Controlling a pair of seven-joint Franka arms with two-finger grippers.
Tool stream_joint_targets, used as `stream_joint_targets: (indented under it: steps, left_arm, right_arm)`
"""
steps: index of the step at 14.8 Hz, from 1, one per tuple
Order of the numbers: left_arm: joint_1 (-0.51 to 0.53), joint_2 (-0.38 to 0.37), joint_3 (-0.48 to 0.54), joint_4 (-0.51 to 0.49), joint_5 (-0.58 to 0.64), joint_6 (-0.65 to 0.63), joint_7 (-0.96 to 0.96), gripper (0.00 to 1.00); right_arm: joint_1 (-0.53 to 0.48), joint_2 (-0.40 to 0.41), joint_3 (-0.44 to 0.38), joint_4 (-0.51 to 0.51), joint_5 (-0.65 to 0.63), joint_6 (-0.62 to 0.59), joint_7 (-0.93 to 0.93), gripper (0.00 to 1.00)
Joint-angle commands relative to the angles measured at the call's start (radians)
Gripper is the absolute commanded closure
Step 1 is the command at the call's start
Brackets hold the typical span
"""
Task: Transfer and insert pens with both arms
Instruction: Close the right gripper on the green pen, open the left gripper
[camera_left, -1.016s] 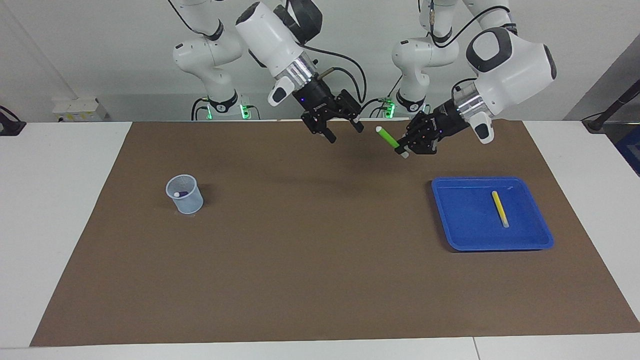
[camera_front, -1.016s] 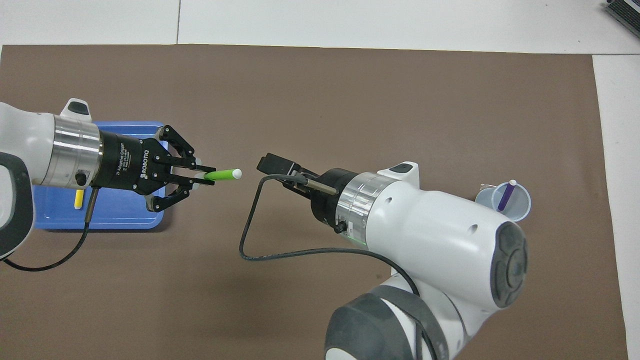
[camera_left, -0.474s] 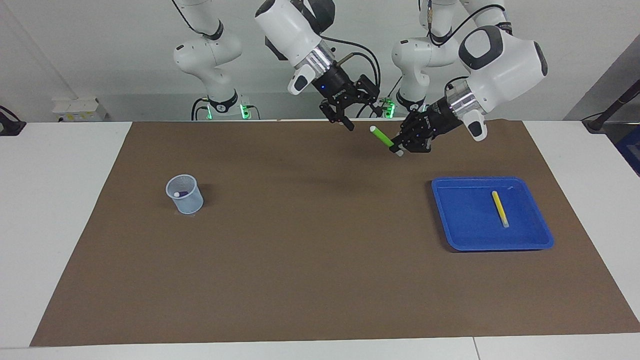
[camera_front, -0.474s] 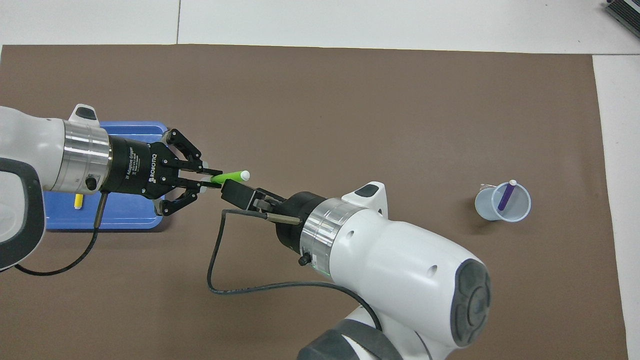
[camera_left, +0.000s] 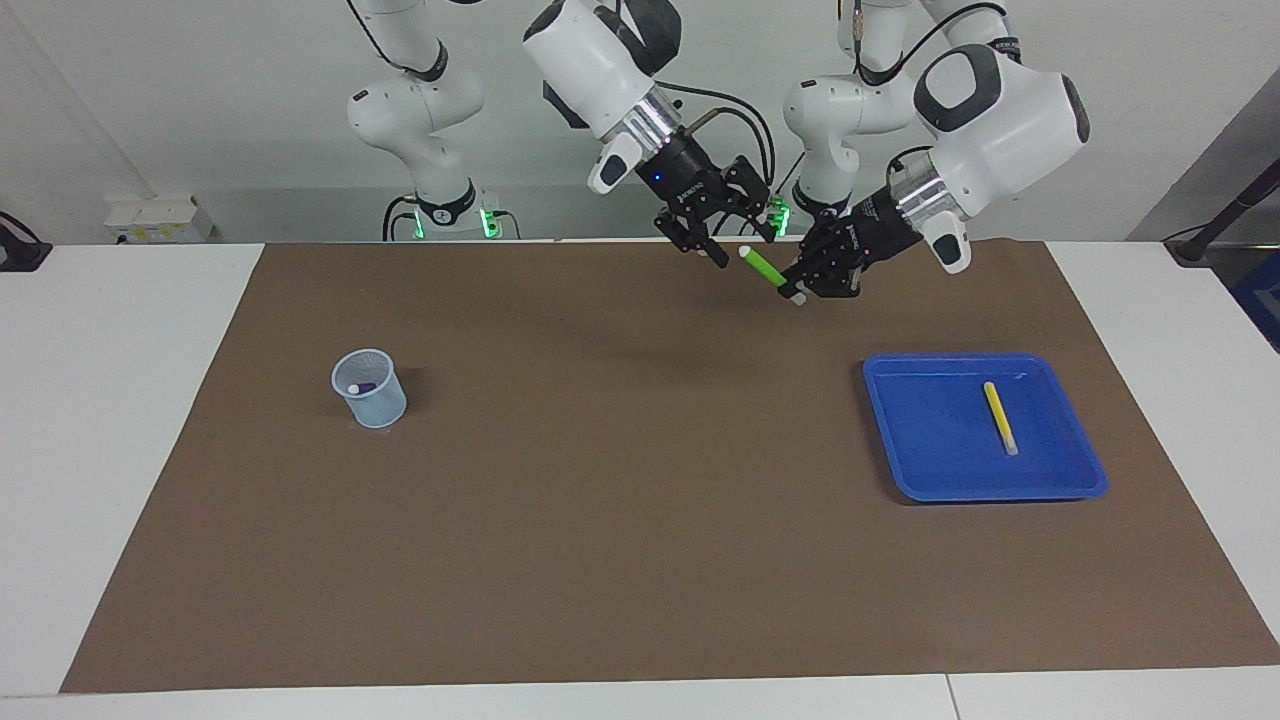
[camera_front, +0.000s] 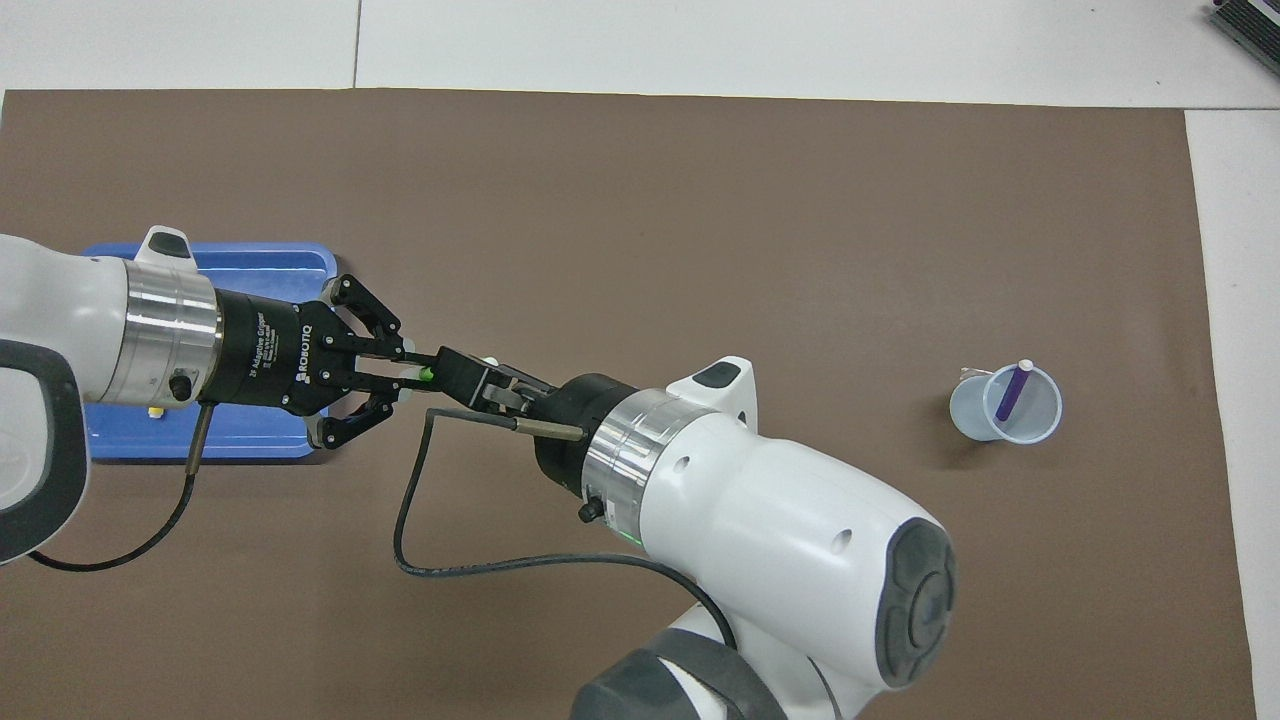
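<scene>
My left gripper (camera_left: 797, 290) (camera_front: 412, 366) is shut on the green pen (camera_left: 764, 268) (camera_front: 427, 374), held slantwise in the air over the brown mat near the robots' edge. My right gripper (camera_left: 742, 246) (camera_front: 468, 373) is open, and the pen's free whitish tip lies between its fingers. From overhead the right gripper hides most of that pen. The purple pen (camera_left: 362, 386) (camera_front: 1012, 392) stands in a translucent cup (camera_left: 382, 408) (camera_front: 968, 417) toward the right arm's end. The yellow pen (camera_left: 1000, 418) (camera_front: 155, 411) lies in the blue tray (camera_left: 930, 450) (camera_front: 250, 445), mostly hidden overhead by the left arm.
The lower parts of my own two white arms (camera_left: 425, 110) (camera_left: 845, 110) with green lights stand at the robots' edge. The brown mat (camera_left: 600, 520) covers most of the table. A black cable (camera_front: 410, 540) loops from the right wrist above the mat.
My right gripper has travelled toward the left gripper until its fingers straddle the green pen's free tip, and they have narrowed a little. The left gripper has kept its hold on the pen.
</scene>
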Motion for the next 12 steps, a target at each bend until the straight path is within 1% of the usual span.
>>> stream_joint_targets:
  steps: [1, 3, 8, 10, 12]
  left_arm:
    - [-0.014, -0.036, 0.012, -0.04, -0.019, 0.019, -0.013, 1.0]
    - [-0.014, -0.036, 0.011, -0.04, -0.019, 0.019, -0.013, 1.0]
    - [-0.015, -0.036, 0.011, -0.04, -0.019, 0.021, -0.013, 1.0]
    - [-0.014, -0.036, 0.011, -0.04, -0.019, 0.021, -0.013, 1.0]
    - [-0.014, -0.038, 0.011, -0.04, -0.019, 0.019, -0.013, 1.0]
  right_arm:
    - [-0.012, 0.029, 0.002, 0.051, 0.001, 0.003, 0.001, 0.35]
    - [-0.009, 0.061, 0.002, 0.068, -0.013, 0.008, 0.004, 0.38]
    - [-0.003, 0.063, 0.002, 0.055, -0.015, 0.005, 0.003, 0.38]
    - [-0.003, 0.063, 0.002, 0.055, -0.015, 0.005, 0.006, 0.43]
    - [0.002, 0.06, 0.002, 0.052, -0.015, 0.003, 0.012, 0.43]
